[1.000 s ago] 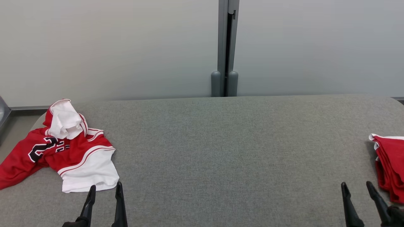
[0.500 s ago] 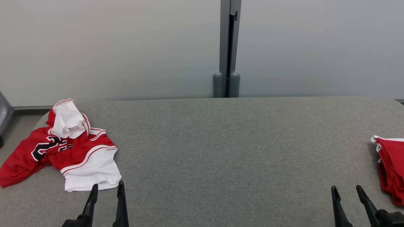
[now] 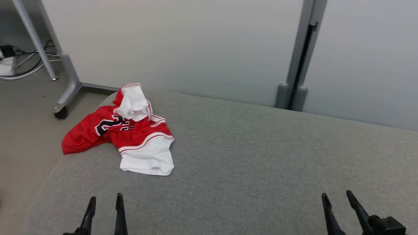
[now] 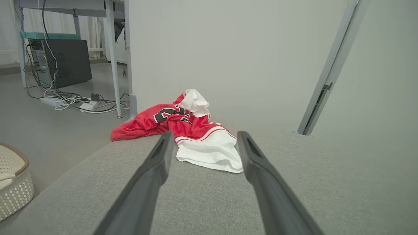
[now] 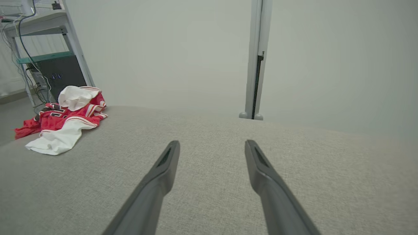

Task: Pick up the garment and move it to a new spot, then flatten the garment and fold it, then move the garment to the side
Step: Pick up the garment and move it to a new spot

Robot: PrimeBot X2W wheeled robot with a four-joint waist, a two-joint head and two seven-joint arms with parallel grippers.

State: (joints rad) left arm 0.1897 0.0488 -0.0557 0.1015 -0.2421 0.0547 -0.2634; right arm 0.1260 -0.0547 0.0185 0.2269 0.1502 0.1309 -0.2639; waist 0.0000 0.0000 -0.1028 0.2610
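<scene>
Head view: we look down on a grey cushioned surface across the lower frame, with a pale partition wall behind it.
Clothing: we see the garment crumpled at the left-centre of the frame, near the far left corner of the surface. It is red with white panels, striped trim and dark numerals, and a white part is bunched at its top.
Clothing edges: we see one red end reach past the surface's left edge, while a white end lies flat toward the bottom of the frame.
Left arm: we see the left gripper at the lower left, its two dark fingers parted and bare, below the garment and clear of it.
Right arm: we see the right gripper at the lower right, fingers likewise spread with nothing between them, well apart from the garment.
Left wrist view: we see the garment straight ahead, on the surface beyond the parted fingers.
Right wrist view: we see the garment at the far left, and plain grey fabric between the fingers.
Surroundings: we note a grey post at the upper right, and a table leg and cables at the upper left. The left wrist view adds a woven basket at its lower left and a dark computer case at its upper left.
</scene>
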